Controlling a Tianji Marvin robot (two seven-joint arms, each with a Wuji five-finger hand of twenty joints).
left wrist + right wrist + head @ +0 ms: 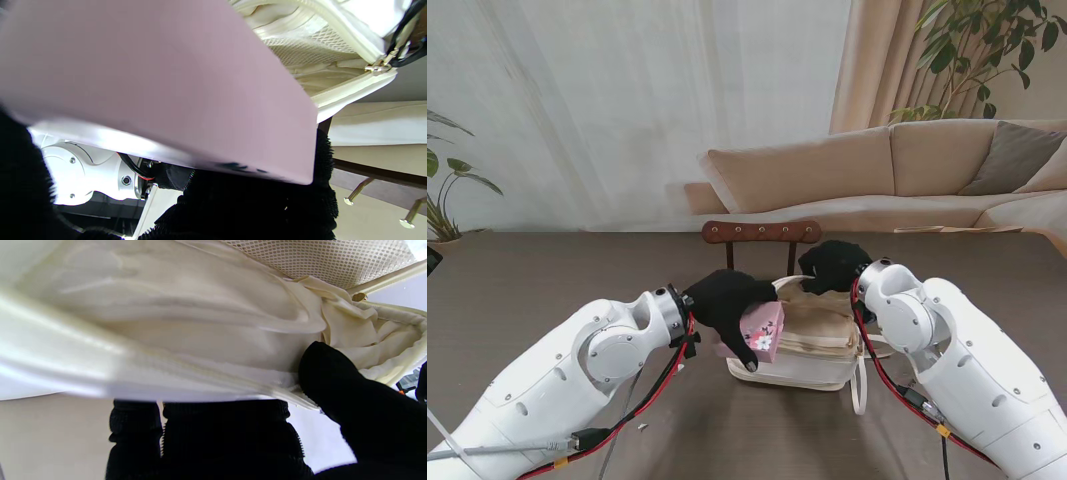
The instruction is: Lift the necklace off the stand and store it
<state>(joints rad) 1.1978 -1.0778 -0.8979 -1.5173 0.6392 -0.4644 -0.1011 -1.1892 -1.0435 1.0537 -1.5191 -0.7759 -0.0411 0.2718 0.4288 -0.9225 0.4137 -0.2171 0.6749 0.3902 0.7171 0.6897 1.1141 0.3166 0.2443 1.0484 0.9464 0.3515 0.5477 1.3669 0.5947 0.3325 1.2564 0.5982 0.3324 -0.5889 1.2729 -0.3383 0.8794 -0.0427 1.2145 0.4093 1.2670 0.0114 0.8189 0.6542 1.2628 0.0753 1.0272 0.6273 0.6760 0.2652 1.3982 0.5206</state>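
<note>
Holding a pink box (763, 329) with floral print, left hand (727, 305) has its fingers clamped on it at the left edge of the cream bag (812, 345). Right hand (834, 266) pinches the bag's far rim, fingers (333, 383) closed on the fabric. Bag sits unzipped on the table (547, 280), mesh pocket showing inside. Wooden peg stand (762, 233) is just behind it. Necklace not visible; can't tell where it is.

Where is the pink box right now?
In the stand view, the pink box sits in the left hand, at the cream bag's left end.
</note>
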